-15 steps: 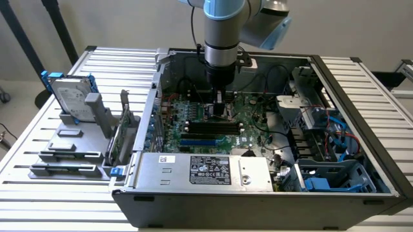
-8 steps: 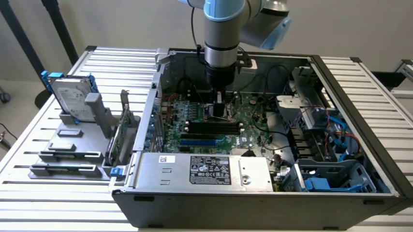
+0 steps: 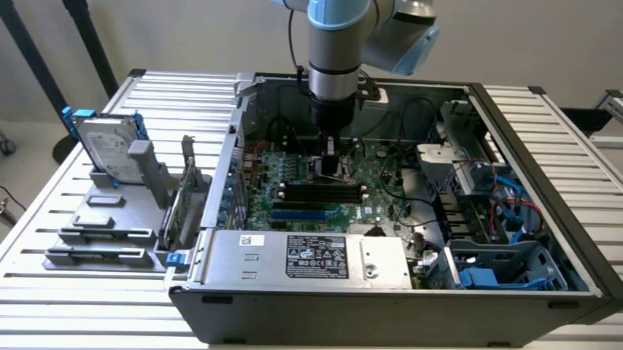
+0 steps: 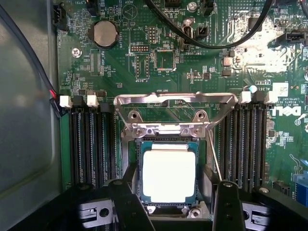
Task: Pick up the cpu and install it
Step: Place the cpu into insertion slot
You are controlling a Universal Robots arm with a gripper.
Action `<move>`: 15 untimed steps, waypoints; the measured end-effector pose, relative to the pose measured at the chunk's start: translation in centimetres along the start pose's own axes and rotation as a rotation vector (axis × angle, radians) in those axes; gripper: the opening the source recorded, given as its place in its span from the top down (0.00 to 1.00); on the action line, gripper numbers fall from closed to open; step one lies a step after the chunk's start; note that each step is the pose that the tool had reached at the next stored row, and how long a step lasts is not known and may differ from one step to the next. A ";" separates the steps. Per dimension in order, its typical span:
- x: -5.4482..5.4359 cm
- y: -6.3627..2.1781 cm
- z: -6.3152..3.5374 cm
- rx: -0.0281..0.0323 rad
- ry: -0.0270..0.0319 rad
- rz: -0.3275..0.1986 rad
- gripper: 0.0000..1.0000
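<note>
In the wrist view the cpu [image 4: 169, 175], a flat square chip with a bright silvery top, lies flat in the motherboard socket [image 4: 139, 192]. The socket's metal load plate [image 4: 175, 103] stands flipped open beyond it. My gripper [image 4: 175, 208] hangs just above the chip, with its black fingers [image 4: 126, 202] spread to either side of it and a gap showing at the far finger. The gripper is open and holds nothing. In the exterior view the arm reaches straight down into the computer case, with the gripper [image 3: 331, 166] low over the green motherboard [image 3: 292, 197].
Black memory slots [image 4: 91, 144] flank the socket on both sides. Cables [image 4: 226, 41] loop over the board. A silver power supply [image 3: 311, 255] fills the case's near side. A hard drive with blue brackets [image 3: 107, 146] stands in a grey holder at the exterior view's left.
</note>
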State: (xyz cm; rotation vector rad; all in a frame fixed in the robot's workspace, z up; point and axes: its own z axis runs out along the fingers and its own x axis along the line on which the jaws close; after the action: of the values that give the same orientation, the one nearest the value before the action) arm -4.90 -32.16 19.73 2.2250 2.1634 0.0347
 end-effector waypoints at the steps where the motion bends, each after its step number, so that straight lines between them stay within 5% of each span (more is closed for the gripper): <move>1: 0.0 0.00 -0.07 0.0001 0.0000 0.000 0.38; 15: 0.1 0.02 -0.12 0.0000 -0.0040 -0.008 0.38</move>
State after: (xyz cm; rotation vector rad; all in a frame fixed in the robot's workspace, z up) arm -4.87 -32.07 19.85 2.2146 2.1699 0.0300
